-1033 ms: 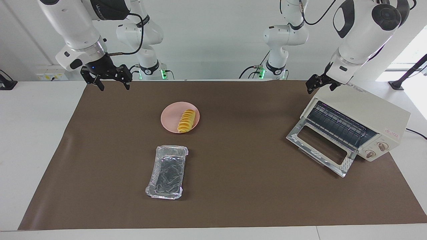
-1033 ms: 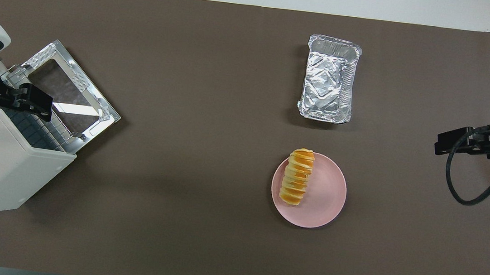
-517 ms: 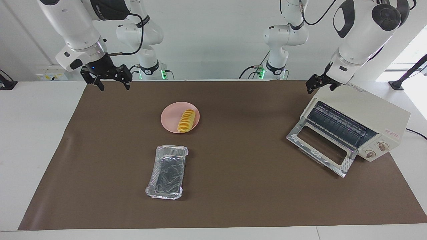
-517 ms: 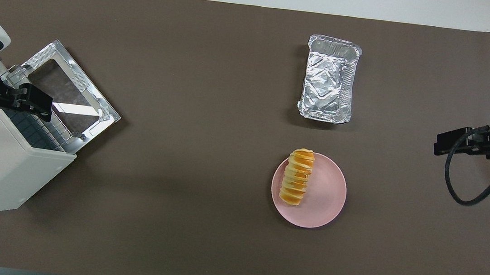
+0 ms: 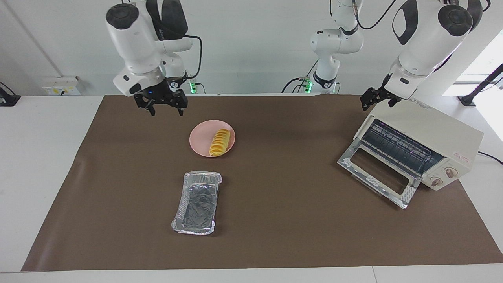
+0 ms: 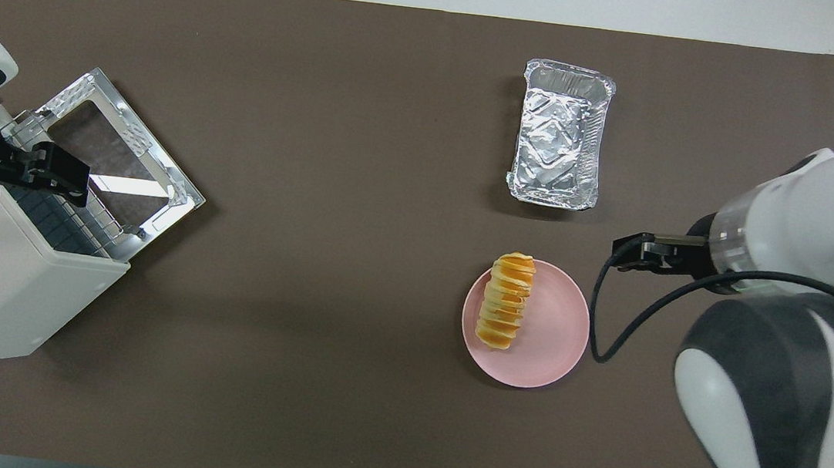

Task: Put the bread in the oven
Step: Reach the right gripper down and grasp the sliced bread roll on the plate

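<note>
we hold our right gripper (image 5: 165, 110) up over the brown mat (image 5: 275, 220), beside the pink plate (image 5: 200, 135) on the right arm's end of the table, with its jaws spread wide and nothing in them, because a wide gap is what we judge we need to come down around the bread (image 5: 220, 142). the bread lies on the pink plate, along one side of it rather than in the middle, untouched, so the pick is not yet made. the foil tray (image 5: 197, 202) sits farther from us than the plate, apart from it, and plays no part as far as we can judge. the oven (image 5: 444, 133) stands toward the left arm's end, well apart from the bread, with its glass door (image 5: 377, 173) dropped open onto the mat so the wire rack (image 5: 397, 147) is bare and ready to receive. our left gripper (image 5: 378, 99) waits over the oven's top corner, jaws wide and empty, clear of the doorway.
</note>
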Available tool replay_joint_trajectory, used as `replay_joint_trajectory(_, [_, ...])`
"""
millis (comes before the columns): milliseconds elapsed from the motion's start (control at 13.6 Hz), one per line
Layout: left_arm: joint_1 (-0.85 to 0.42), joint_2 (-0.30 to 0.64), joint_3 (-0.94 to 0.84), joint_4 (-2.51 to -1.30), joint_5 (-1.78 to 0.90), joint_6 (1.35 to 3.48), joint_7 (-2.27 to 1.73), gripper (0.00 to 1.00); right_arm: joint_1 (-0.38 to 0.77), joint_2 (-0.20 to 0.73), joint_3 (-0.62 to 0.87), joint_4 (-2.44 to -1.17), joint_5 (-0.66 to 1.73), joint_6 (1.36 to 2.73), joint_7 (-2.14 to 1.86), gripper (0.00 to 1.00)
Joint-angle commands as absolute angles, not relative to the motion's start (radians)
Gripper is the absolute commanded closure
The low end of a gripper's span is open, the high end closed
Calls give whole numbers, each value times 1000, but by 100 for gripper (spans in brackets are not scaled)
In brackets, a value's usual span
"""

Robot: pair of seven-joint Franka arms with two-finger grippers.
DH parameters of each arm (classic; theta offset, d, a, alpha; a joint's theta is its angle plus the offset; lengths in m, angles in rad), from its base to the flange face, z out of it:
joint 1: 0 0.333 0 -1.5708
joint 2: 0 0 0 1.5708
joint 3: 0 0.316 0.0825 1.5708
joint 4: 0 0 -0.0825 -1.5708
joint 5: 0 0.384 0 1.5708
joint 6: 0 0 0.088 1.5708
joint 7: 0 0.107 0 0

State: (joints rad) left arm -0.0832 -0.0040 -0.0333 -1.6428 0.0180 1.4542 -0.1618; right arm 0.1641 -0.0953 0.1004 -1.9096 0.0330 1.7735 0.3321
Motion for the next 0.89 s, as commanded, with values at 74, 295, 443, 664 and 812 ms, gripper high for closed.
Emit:
replay_joint_trajectory(74, [-72, -21, -37, -1652, 3, 1448, -163, 0, 300, -65, 98, -2038, 43, 1958, 547, 0])
replay_joint_trajectory(295, [-72, -21, -35, -1652, 3, 1448, -163, 0, 380, -32, 98, -2179, 43, 2191, 664, 0])
replay_joint_trajectory(443, [-72, -21, -37, -1652, 3, 1448, -163, 0, 391, 4, 98, -2238, 41, 2293, 678, 0])
replay_joint_trajectory(664, [-72, -21, -35, -1652, 3, 1448, -163, 0, 380, 3, 98, -2296, 40, 2351, 666, 0])
replay_joint_trajectory(812, [-72, -21, -37, -1652, 3, 1448, -163, 0, 379, 21, 97, -2303, 40, 2377, 666, 0])
